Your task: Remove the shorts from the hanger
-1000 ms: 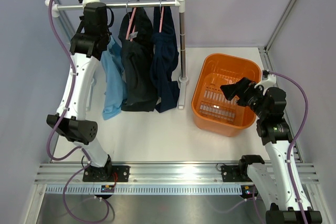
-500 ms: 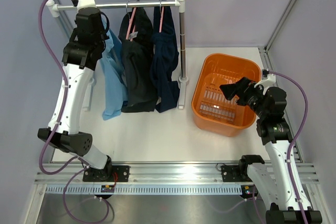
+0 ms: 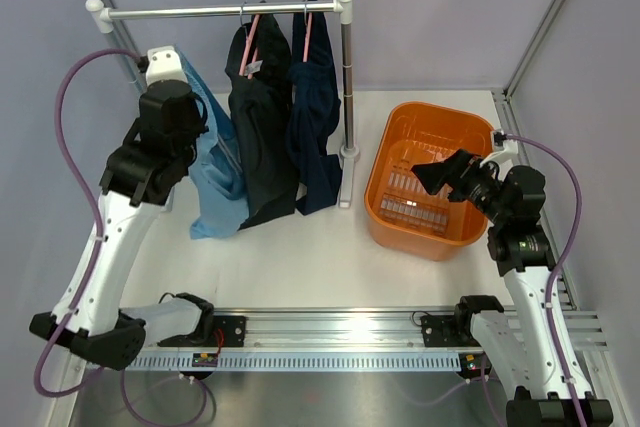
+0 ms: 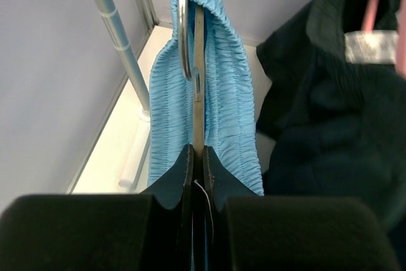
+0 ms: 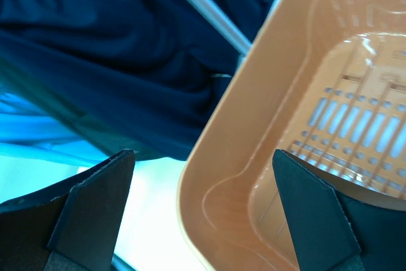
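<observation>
Left wrist: left gripper (image 4: 196, 172), lower centre, pinches the hanger (image 4: 198, 93) inside the light blue shorts (image 4: 231, 112), so both come away together | top external: black shorts (image 3: 262, 137) and navy shorts (image 3: 318, 117) hang on the rail (image 3: 200, 12), upper centre | right gripper (image 3: 440, 175), fingers spread, waits over the orange basket (image 3: 430, 112)

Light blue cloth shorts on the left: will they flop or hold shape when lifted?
Likely floppy: the light blue cloth shorts hang limp below the left gripper. The ruched waistband probably stretches and may snag on the metal hanger hook.
</observation>
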`<act>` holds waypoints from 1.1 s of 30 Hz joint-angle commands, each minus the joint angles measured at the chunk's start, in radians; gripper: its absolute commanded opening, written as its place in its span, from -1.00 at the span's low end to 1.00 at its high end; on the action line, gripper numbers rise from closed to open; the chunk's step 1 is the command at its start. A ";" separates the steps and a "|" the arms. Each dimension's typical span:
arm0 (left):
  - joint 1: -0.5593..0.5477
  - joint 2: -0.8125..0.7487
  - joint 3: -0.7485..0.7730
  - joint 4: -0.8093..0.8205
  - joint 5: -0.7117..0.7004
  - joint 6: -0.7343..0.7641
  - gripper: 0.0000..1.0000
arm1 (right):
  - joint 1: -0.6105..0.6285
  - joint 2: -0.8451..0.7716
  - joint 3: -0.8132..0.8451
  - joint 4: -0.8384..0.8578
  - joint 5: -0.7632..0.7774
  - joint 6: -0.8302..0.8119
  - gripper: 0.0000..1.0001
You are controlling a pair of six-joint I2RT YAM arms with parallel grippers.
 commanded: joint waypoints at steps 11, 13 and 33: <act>-0.150 -0.430 -0.342 -0.140 0.075 -0.166 -1.00 | 0.256 0.067 0.155 -0.051 -0.024 -0.071 0.99; -0.153 -0.470 -0.385 -0.172 0.147 -0.172 -1.00 | 0.348 0.086 0.188 -0.073 0.021 -0.065 0.99; -0.156 -0.645 -0.445 -0.358 0.669 -0.079 -1.00 | 1.014 0.553 0.567 -0.154 0.481 -0.085 0.91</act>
